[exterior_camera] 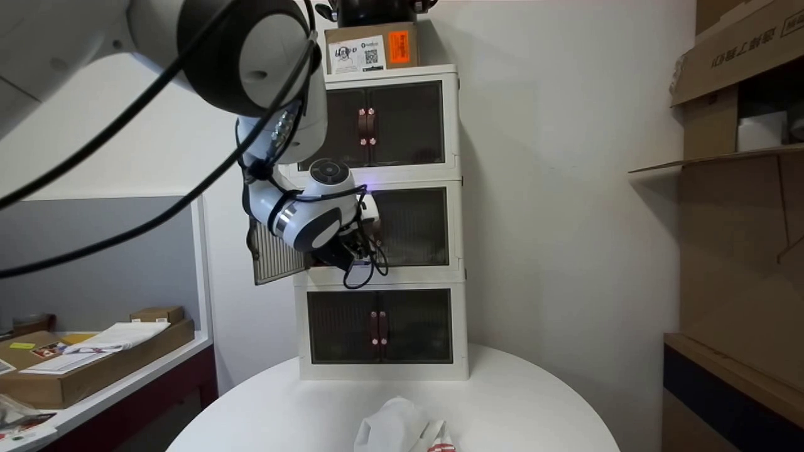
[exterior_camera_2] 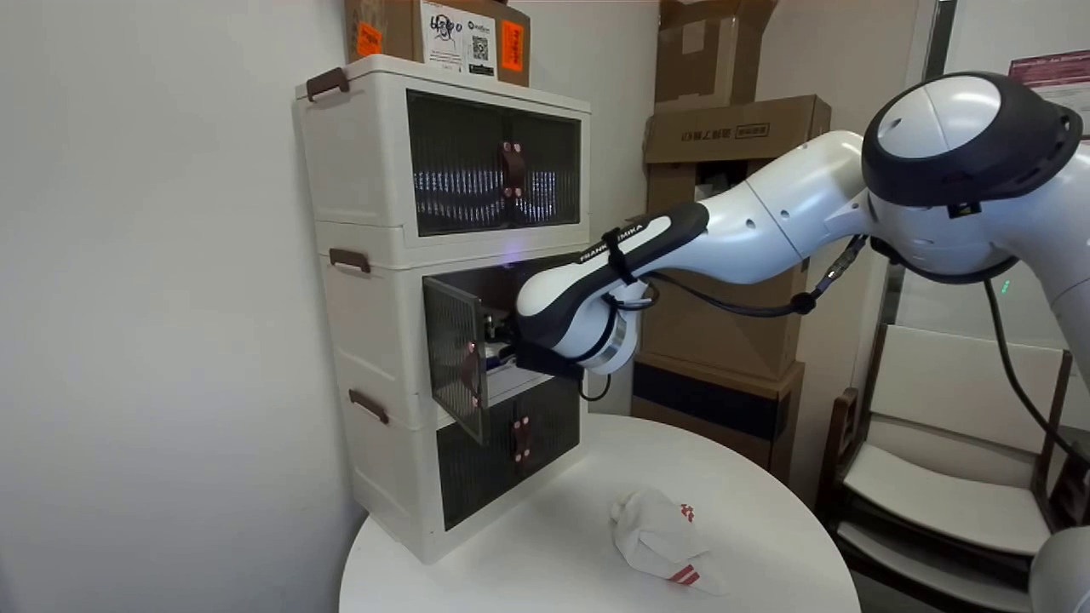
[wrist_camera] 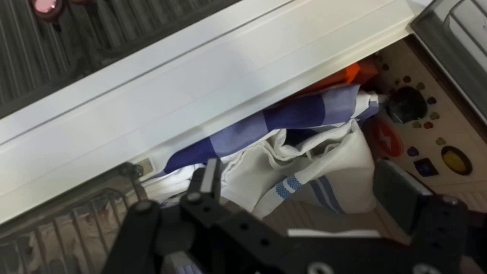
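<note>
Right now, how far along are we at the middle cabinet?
Done: one door of the middle cabinet stands open. In hand: nothing gripped; in the wrist view the blue-striped white cloth shows between open jaws. Left, probably: gripping it, if you want it out, and shutting the door.

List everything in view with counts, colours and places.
Cabinet: one, white, on table.
Table: one, white, under cabinet.
Open door: one, grey, cabinet's middle.
Striped cloth: one, white and blue, inside cabinet.
Checked cloth: apparently one, blue, beside it.
Unclear item: one, orange, inside cabinet.
Crumpled cloth: one, white and red, on table.
Counter: one, white, near table.
Boxes: several, brown, on cabinet, counter, near table.
Chair: at least one, white-brown, beyond table.
Arm: one, white and black, before cabinet.
Gripper: one, black, open by striped cloth.
</note>
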